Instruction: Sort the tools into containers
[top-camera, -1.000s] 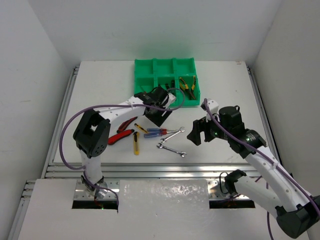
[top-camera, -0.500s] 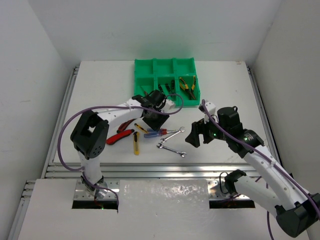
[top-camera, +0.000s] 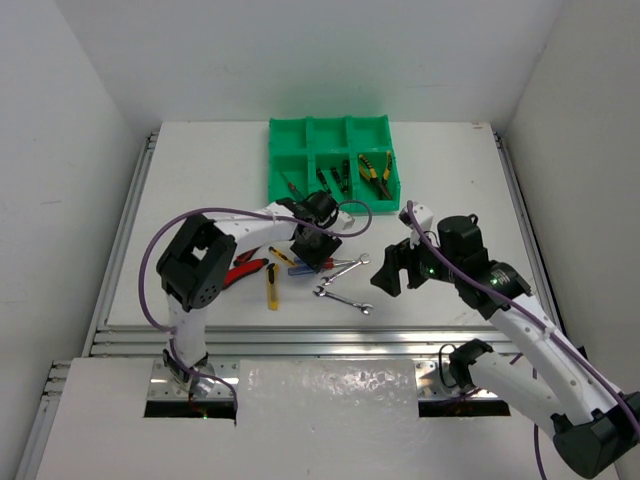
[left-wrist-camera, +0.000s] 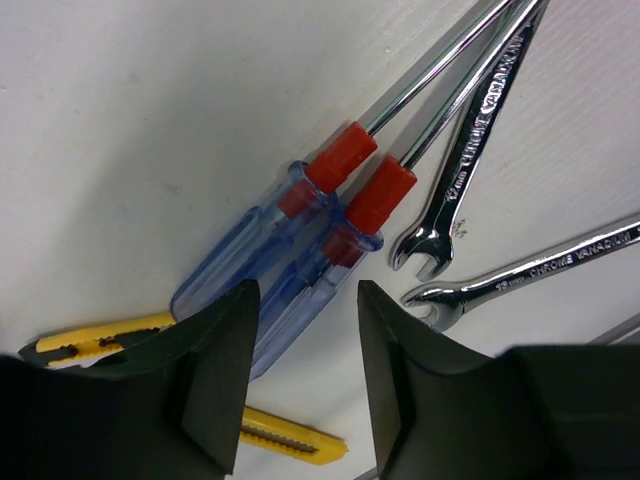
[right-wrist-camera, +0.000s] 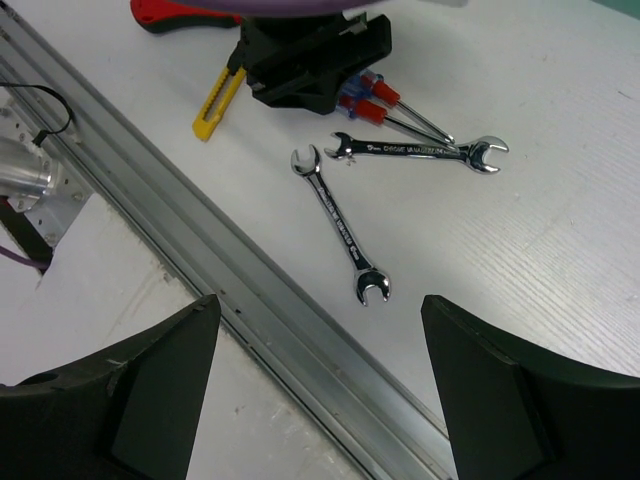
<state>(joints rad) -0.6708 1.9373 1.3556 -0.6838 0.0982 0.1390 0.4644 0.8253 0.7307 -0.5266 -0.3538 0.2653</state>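
Left wrist view puts the left gripper (left-wrist-camera: 308, 300) low over the table with its jaws either side of the butt ends of the two blue-handled screwdrivers (left-wrist-camera: 300, 250), which lie side by side and touching. The handles nearly fill the space between the fingers, but I cannot tell whether the pads already press on them or merely straddle them. Just beyond the red collars, two silver wrenches (left-wrist-camera: 470, 130) lie beside the shafts, and two yellow box cutters (left-wrist-camera: 100, 335) sit at the near side of the fingers.

From above, the right gripper (top-camera: 388, 270) hangs spread wide, pinching nothing, near the wrenches and apart from the left arm's work.

The green tray (top-camera: 275, 150) stands at the far side of the table. Its near row already holds tools: yellow-handled pliers (top-camera: 375, 168) in the right compartment, dark tools in the middle one, and a thin tool in the left one.

By my reckoning the sorting is somewhat under halfway. Both screwdrivers, both wrenches, both cutters and a red utility knife (top-camera: 245, 272), partly hidden by the left arm, are yet to go in
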